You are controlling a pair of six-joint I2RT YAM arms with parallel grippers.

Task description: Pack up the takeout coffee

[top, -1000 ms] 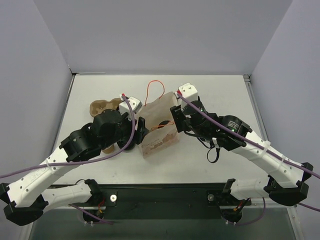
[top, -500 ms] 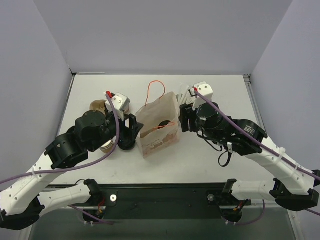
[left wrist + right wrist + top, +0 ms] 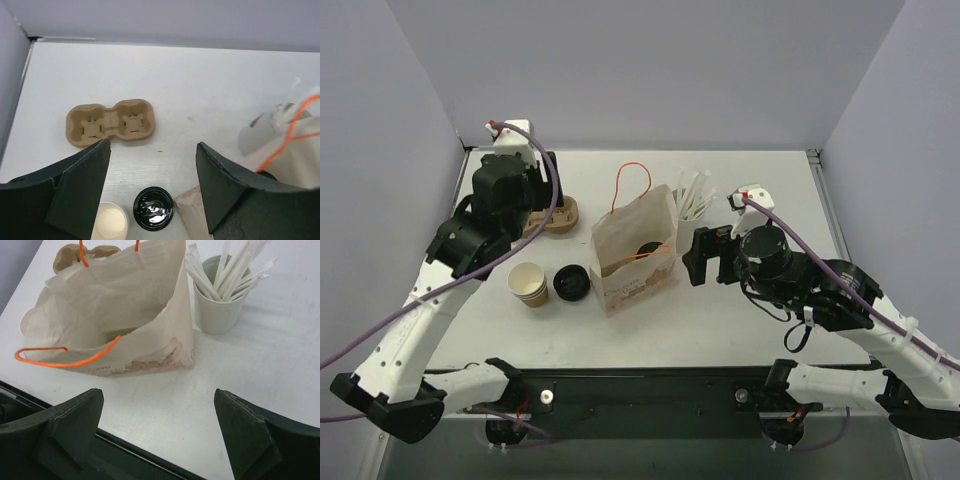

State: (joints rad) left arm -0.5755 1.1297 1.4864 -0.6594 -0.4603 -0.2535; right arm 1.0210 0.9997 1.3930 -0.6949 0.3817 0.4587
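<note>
Only the round black lid of the takeout coffee (image 3: 646, 250) shows, down in the open mouth of the paper bag (image 3: 638, 275) standing mid-desk. Its kraft body is hidden by the bag walls, and from the right wrist the bag's inside is mere shadow. From above, the left arm covers part of the pulp cup carrier (image 3: 110, 124).

The left hand (image 3: 152, 187) is spread wide with nothing between its fingers. Below it, the lidless paper cup (image 3: 527, 283) is cut off at its wrist view's bottom edge, beside the loose black lid (image 3: 571, 283).

The right hand (image 3: 157, 435) is likewise spread and holds nothing, near the bag's right side but apart from it. A white cup of wrapped straws (image 3: 217, 310) stands just beside the bag and may be touching it. Bare desk (image 3: 590, 335) runs between the bag and the near edge.
</note>
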